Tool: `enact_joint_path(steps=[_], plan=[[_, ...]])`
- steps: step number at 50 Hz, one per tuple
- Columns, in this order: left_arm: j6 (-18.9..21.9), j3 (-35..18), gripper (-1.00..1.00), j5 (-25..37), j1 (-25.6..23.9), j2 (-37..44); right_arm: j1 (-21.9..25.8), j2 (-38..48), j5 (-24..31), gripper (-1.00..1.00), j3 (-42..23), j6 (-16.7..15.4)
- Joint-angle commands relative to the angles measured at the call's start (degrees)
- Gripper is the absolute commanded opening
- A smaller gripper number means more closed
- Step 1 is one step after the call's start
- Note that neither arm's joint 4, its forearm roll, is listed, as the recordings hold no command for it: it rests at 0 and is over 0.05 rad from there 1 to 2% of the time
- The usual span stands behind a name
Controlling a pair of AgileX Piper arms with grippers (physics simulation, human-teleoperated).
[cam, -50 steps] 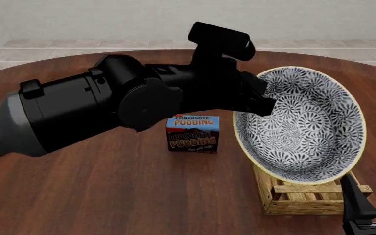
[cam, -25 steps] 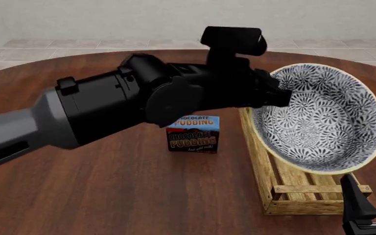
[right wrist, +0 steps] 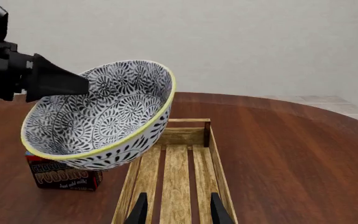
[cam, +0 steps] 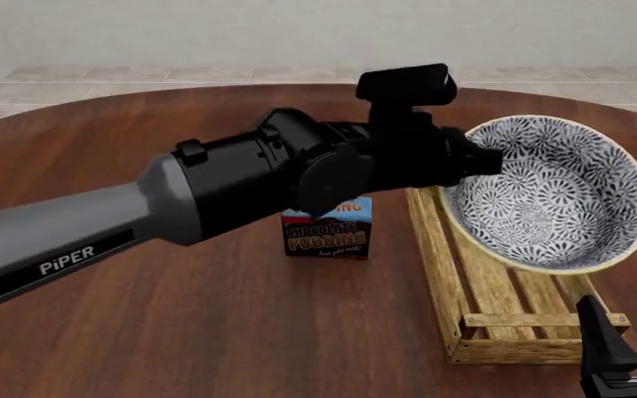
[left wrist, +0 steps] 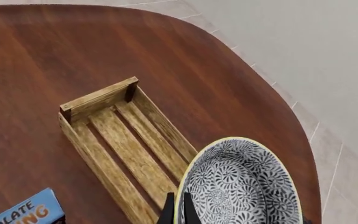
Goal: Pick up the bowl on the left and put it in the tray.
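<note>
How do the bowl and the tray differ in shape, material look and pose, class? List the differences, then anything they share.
Shape: the bowl is round; the tray is a long rectangle.
Look: the bowl carries a dense blue-and-white pattern with a cream rim; the tray is plain light wood slats.
Pose: the bowl hangs tilted, gripped at its rim by the left gripper; the tray lies flat on the table.
Shared: both are open-topped.

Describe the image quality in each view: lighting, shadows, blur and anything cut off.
Front view: flat, even render lighting, sharp throughout; the left arm hides part of the pudding box. Left wrist view: the bowl is cropped at the frame edge and the left gripper barely shows; the tray stays crisp. Right wrist view: no glare, only soft shading under the bowl; right gripper cropped below the fingertips.
</note>
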Motion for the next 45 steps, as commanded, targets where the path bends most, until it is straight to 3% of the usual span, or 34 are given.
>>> enact_joint_path(steps=[1,18,45], plan=[[-1.8,-2.4,-1.00,-0.3,2.6,3.5,0.0,0.0,0.0,1.00,0.0,0.0],[-3.0,-8.7,-1.00,1.7,5.9,11.4,0.0,0.0,0.0,1.00,0.0,0.0],[-3.6,-14.3,-1.00,3.1,3.4,16.8,0.0,0.0,0.0,1.00,0.0,0.0]])
